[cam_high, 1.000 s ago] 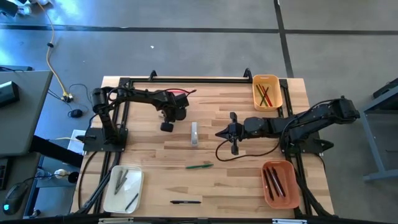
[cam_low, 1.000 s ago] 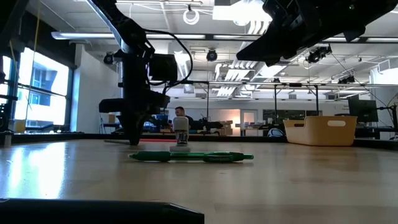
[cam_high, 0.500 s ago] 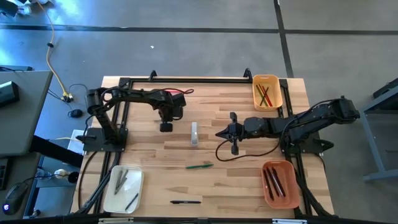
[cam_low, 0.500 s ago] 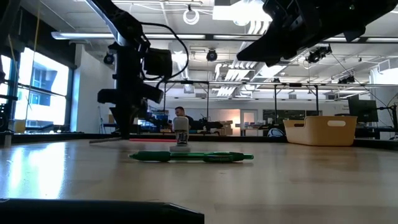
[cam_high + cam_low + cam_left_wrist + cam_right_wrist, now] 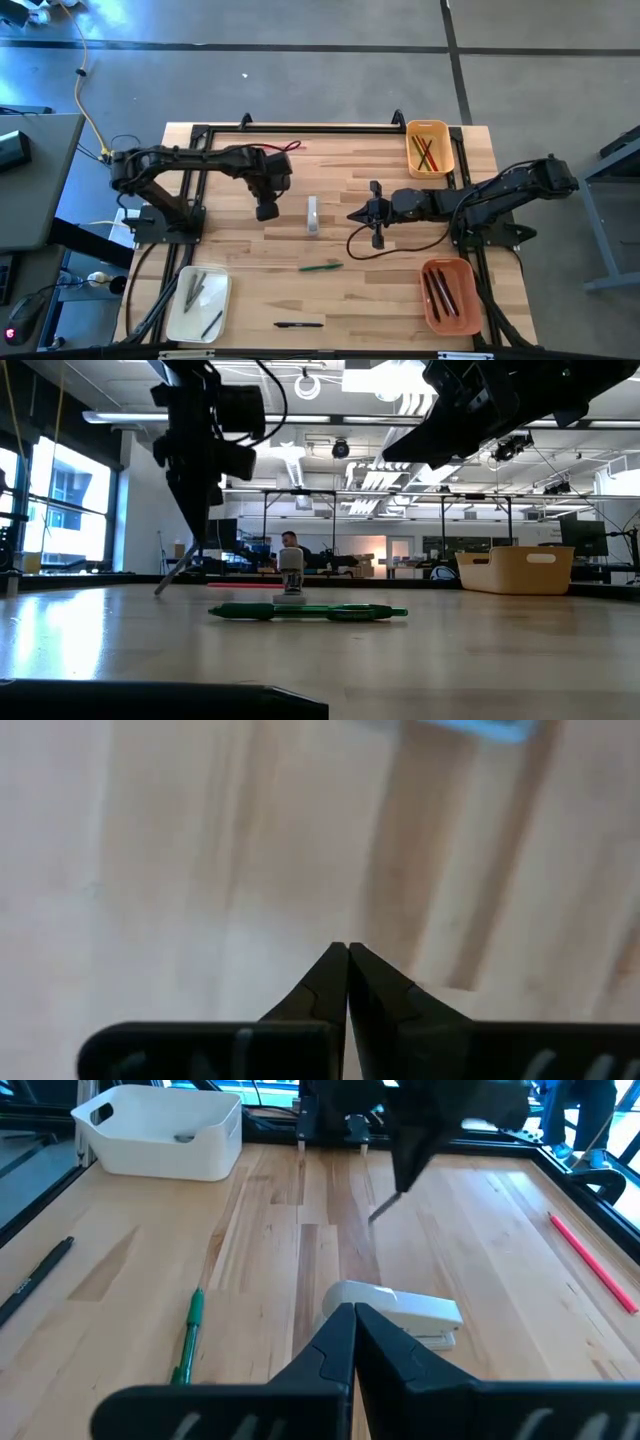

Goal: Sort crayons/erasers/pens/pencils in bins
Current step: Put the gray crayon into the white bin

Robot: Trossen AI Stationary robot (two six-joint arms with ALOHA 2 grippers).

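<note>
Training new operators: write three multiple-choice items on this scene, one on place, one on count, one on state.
1. The green pen lies: A in a bin; B in a gripper; C on the table.
2. Bins present: A two; B three; C four.
3. The left gripper is: A shut on a thin stick; B wide open; C out of view.

Key: C, it rests on bare wood. B, a yellow bin, an orange bin and a white bin. A, the stick hangs tilted from its closed fingers.
</note>
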